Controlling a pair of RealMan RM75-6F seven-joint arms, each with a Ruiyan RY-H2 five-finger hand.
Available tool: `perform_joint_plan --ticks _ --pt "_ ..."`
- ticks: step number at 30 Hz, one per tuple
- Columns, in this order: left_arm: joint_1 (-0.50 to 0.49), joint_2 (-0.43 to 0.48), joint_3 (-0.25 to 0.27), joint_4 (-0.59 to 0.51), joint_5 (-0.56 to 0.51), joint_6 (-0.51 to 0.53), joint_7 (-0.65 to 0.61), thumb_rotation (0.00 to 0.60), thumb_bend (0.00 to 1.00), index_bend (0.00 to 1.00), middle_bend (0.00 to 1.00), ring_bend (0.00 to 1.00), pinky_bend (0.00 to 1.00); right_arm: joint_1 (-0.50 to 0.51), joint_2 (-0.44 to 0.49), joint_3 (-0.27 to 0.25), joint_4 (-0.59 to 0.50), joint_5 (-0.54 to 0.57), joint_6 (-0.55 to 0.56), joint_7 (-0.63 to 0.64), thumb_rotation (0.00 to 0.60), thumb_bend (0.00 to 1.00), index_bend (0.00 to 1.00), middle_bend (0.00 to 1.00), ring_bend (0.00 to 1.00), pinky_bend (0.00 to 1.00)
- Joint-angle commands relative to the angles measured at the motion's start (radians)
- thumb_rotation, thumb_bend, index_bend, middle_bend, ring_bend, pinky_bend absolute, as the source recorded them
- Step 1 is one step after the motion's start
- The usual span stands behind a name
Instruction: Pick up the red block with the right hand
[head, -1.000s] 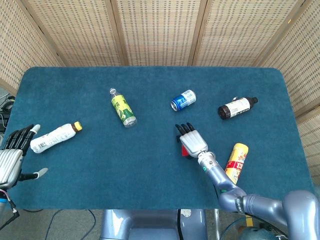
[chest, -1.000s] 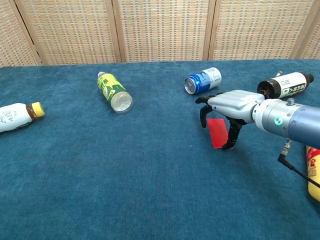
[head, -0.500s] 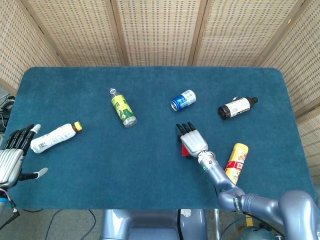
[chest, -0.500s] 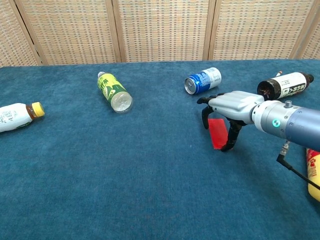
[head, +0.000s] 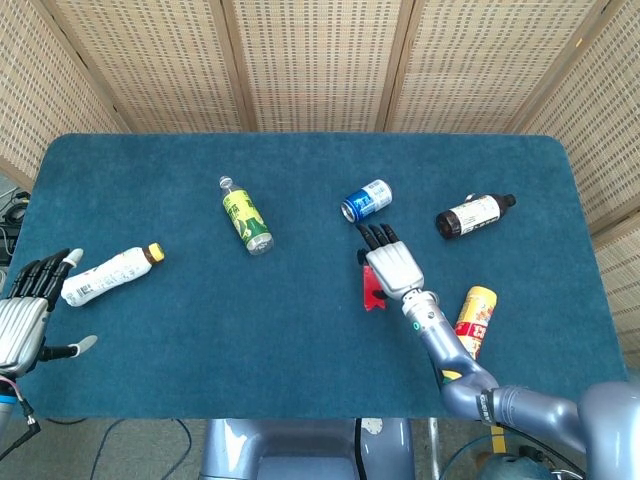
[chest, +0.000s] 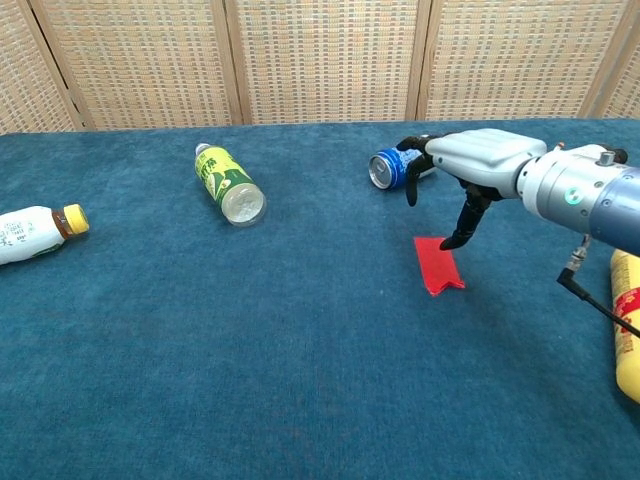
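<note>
The right hand (chest: 470, 165) hangs in the air w/ nothing in it. Its fingers (chest: 467, 215) are apart and curl down, and they do not touch the red block (chest: 437, 263). The red block lies flat on the blue table (chest: 250, 350), just below the hand and a bit toward the robot. A small blue can (chest: 405, 162) lies just behind the hand, on the far side.

To do this step well, the hand prob. needs to come straight down over the red block, thumb on one side and the other fingers on the other side. The block looks thin and flat, so the fingertips should get low, close to the table cloth, before they squeeze. A slow squeeze seems best, else the block could slide away. The hand should also stay off the can behind it.

Vs. a second ago: the hand was low then, w/ its fingers down around the block. Now it has gone up and moved away from the robot, toward the can. The block is out in the open now and looks to lie in about the same spot. It did not come up w/ the hand.

The left hand (head: 25, 310) rests far off at the table edge, fingers spread, holding nothing, beside a white bottle (head: 108, 273).
</note>
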Motion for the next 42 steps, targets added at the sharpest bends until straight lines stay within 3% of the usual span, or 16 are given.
perform_joint_plan --ticks 1,9,23,34,42 --pt "0.0 0.0 0.0 -0.001 0.0 0.0 0.001 0.6 0.0 0.0 0.0 0.0 0.0 -0.011 0.017 -0.016 -0.035 -0.002 -0.002 -0.01 0.6 0.0 0.43 0.02 0.0 0.0" --pt "0.0 0.001 0.001 -0.002 -0.004 -0.001 0.002 0.6 0.0 0.0 0.0 0.0 0.0 -0.02 -0.022 -0.066 -0.015 0.027 -0.037 -0.057 0.6 0.02 0.48 0.02 0.0 0.0" --pt "-0.001 0.004 0.0 0.0 -0.007 -0.001 -0.004 0.6 0.0 0.0 0.0 0.0 0.0 -0.016 -0.047 -0.064 0.042 0.044 -0.065 -0.054 0.6 0.22 0.54 0.04 0.0 0.0" --pt "0.001 0.004 0.002 -0.003 -0.003 0.003 -0.004 0.6 0.0 0.0 0.0 0.0 0.0 -0.012 -0.046 -0.063 0.049 0.057 -0.072 -0.072 0.6 0.23 0.54 0.05 0.0 0.0" --pt "0.0 0.004 0.001 -0.001 -0.003 0.003 -0.006 0.6 0.0 0.0 0.0 0.0 0.0 -0.009 -0.052 -0.065 0.061 0.058 -0.076 -0.081 0.6 0.34 0.54 0.05 0.0 0.0"
